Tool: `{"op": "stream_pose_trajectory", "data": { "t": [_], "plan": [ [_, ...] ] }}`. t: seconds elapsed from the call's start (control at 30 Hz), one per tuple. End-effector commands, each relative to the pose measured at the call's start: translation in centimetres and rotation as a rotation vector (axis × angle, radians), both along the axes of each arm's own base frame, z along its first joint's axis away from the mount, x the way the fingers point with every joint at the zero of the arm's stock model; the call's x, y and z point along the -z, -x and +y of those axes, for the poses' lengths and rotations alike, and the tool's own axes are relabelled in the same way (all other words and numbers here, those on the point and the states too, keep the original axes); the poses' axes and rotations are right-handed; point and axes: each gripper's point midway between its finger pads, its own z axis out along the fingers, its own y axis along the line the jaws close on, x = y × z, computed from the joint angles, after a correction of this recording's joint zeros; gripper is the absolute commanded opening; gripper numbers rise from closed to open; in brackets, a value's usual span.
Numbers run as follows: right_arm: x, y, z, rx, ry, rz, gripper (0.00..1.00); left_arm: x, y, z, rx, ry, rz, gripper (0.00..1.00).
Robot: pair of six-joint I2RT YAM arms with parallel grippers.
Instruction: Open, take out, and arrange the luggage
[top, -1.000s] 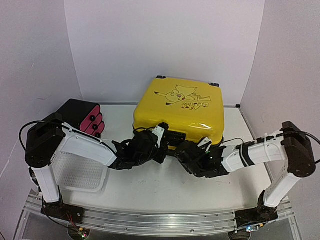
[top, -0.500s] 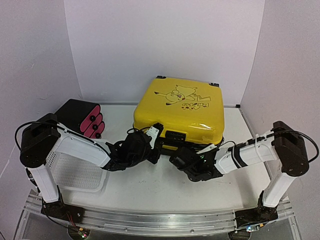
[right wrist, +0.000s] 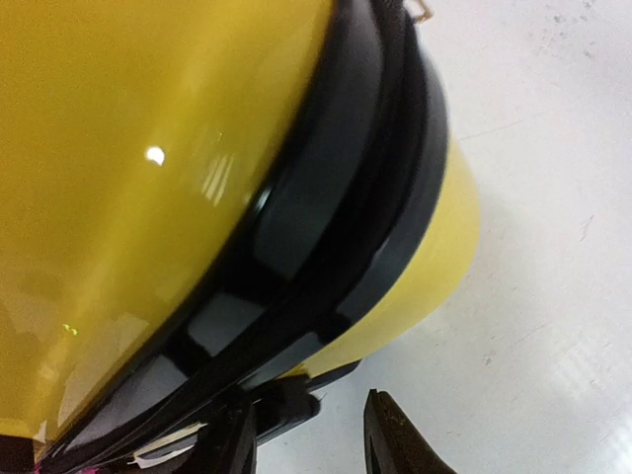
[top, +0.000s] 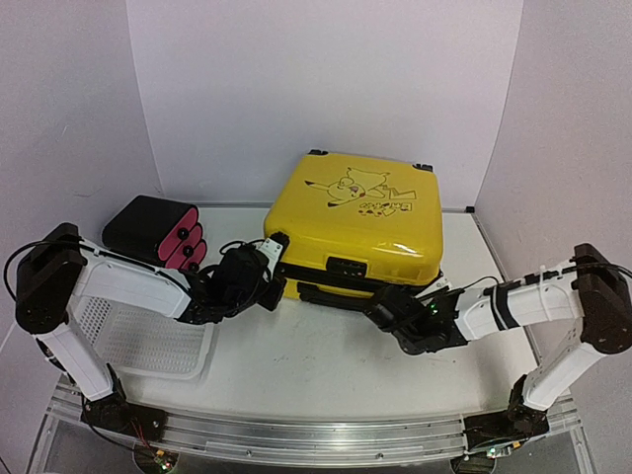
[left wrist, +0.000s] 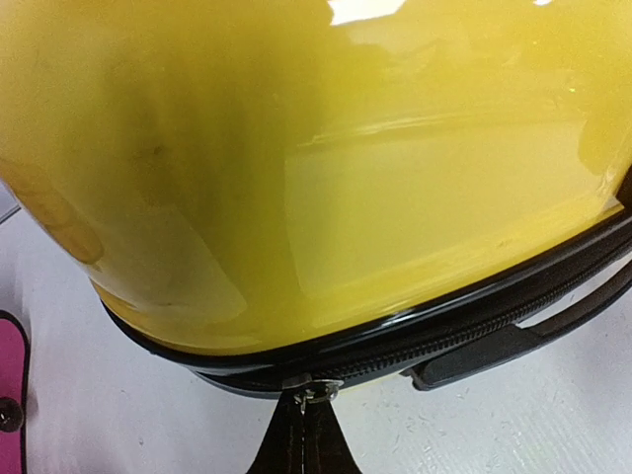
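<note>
The luggage [top: 355,222] lies flat on the white surface [top: 326,365], lid up, in the middle just beyond both arms. At its near left corner your left fingers [left wrist: 286,449] are pressed together on the small metal zipper pull [left wrist: 314,389]. The right fingers [right wrist: 390,439] stand apart at the near right corner and hold nothing. The thin pull may slip out, and the glossy rounded shell could slide if you drag along the black zipper band [left wrist: 474,331].
</note>
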Motion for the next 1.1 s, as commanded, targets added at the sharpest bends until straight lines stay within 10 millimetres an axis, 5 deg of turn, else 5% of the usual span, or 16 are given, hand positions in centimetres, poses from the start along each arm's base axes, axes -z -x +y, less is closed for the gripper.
{"op": "stream_pose_trajectory", "data": {
  "t": [0.0, 0.2, 0.43, 0.63, 0.83, 1.07],
  "plan": [
    [-2.6, -0.6, -3.6, -0.055, 0.159, -0.017, 0.41, -3.9, -1.4, 1.6, 0.007, 0.023, -0.074, 0.00],
    [-6.2, 1.1, -2.6, -0.325, 0.226, 0.010, 0.54, -5.2, 1.7, -3.4, 0.239, 0.106, -0.020, 0.00],
    [-7.1, 4.4, -3.4, -0.514, 0.235, 0.119, 0.74, -7.7, 5.6, -10.2, 0.384, 0.191, 0.010, 0.00],
    [-5.0, 6.6, -6.5, -0.460, 0.148, 0.184, 0.74, -7.8, 8.1, -15.8, 0.465, 0.249, 0.077, 0.00],
    [-5.3, 6.5, -6.2, -0.461, 0.120, 0.182, 0.74, -8.1, 10.9, -20.9, 0.558, 0.275, 0.107, 0.00],
    [-3.9, 5.4, -7.0, -0.303, 0.019, 0.203, 0.66, -7.8, 11.9, -22.7, 0.575, 0.269, 0.121, 0.00]
  ]
}}
